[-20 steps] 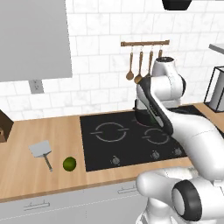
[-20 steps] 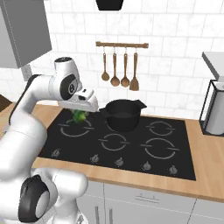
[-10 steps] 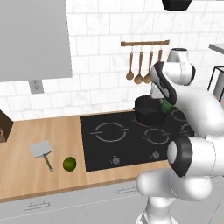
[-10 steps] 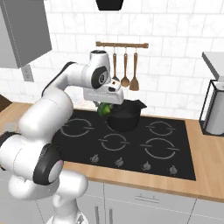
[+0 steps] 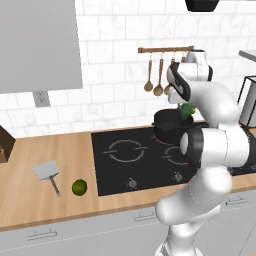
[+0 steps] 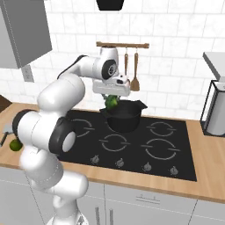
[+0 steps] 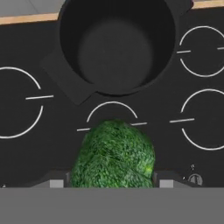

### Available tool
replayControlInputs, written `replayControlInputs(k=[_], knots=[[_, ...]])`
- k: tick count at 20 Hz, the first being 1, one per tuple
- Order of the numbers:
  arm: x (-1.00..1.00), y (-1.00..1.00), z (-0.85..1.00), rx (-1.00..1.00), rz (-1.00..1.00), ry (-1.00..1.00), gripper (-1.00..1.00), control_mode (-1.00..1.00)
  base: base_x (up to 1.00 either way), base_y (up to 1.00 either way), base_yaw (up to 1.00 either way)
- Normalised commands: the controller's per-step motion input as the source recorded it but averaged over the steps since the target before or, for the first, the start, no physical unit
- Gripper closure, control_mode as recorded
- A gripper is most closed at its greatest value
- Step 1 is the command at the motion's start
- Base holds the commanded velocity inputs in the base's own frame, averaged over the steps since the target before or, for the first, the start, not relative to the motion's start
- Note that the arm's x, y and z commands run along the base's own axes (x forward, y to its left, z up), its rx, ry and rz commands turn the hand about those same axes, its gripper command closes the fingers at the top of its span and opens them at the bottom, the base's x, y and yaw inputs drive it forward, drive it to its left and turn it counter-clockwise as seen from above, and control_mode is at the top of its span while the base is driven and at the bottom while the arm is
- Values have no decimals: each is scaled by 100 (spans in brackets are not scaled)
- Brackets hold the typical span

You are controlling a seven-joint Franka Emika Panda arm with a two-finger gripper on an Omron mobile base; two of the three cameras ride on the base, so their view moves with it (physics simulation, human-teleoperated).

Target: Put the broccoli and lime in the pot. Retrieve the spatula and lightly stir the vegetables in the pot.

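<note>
One broccoli [image 7: 113, 154] is sitting between the jaws of the gripper [image 6: 110, 98], and the jaws are squeezing it from both sides. The gripper is hanging in the air just beside the near rim of the pot [image 7: 114, 43], over the black stove top [image 7: 26, 144]. The pot is looking empty inside.

The broccoli is looking bumpy and light. It is probably a bit springy, so a soft squeeze across its fat middle should be enough. Its bumps should help it not slip.

The lime [image 5: 79, 187] is lying on the wooden counter [image 5: 30, 200], well apart from the pot. It is smooth and round, so it may roll or slide away. Taking it across its widest part, from straight above, seems best.

The spatula [image 5: 48, 173] is lying on the counter just beside the lime. Its blade is flat, stiff and thin, sitting low on the wood. The thin handle seems the better place to take hold.

Some wooden spoons [image 5: 154, 80] are hanging on the rail behind the stove.
</note>
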Motion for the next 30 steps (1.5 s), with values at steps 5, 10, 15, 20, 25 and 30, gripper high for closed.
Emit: replayControlInputs(k=[5, 10, 15, 20, 25, 30], knots=[[41, -10, -9, 0, 0, 0, 100, -100, 0, 0, 0], [47, -8, 0, 0, 0, 0, 100, -100, 0, 0, 0], [45, -5, -2, 0, 0, 0, 100, -100, 0, 0, 0], [42, 0, -13, 0, 0, 0, 100, -100, 0, 0, 0], [40, -1, -33, 0, 0, 0, 100, -100, 0, 0, 0], [13, 0, -37, 0, 0, 0, 100, -100, 0, 0, 0]])
